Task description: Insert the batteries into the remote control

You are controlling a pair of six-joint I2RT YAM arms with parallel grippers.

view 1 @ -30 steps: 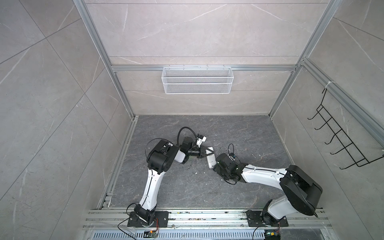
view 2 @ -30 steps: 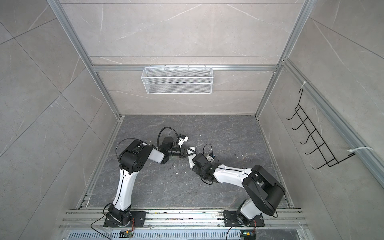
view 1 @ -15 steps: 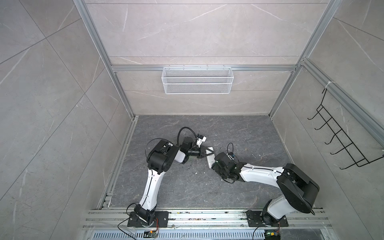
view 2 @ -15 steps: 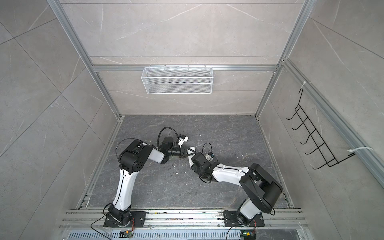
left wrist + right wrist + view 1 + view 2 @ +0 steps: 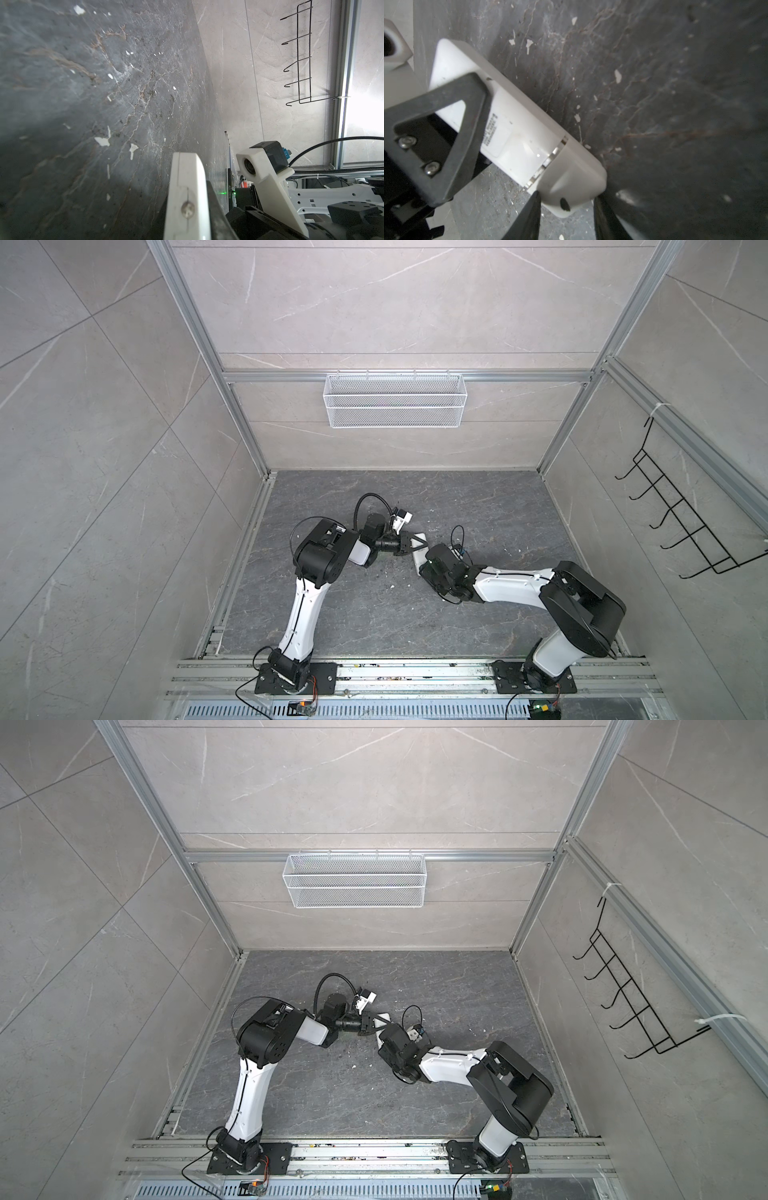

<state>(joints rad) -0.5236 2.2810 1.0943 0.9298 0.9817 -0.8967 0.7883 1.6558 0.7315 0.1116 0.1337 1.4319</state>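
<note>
Right arm is stretched low from base toward middle of floor [image 5: 374, 614]. Right gripper [image 5: 566, 196] fingers are placed astride near end of remote control [image 5: 519, 141]; firm grip cannot be told. Beyond, left arm is bent at elbow, left gripper [image 5: 417, 543] clamped across remote control.

Dark grey, brown-veined, stone-look worktop [image 5: 374, 614], shown in both top views [image 5: 332, 1094]. Small irregular white chips [image 5: 101, 141] lie scattered flat on it, mostly around its middle.
</note>
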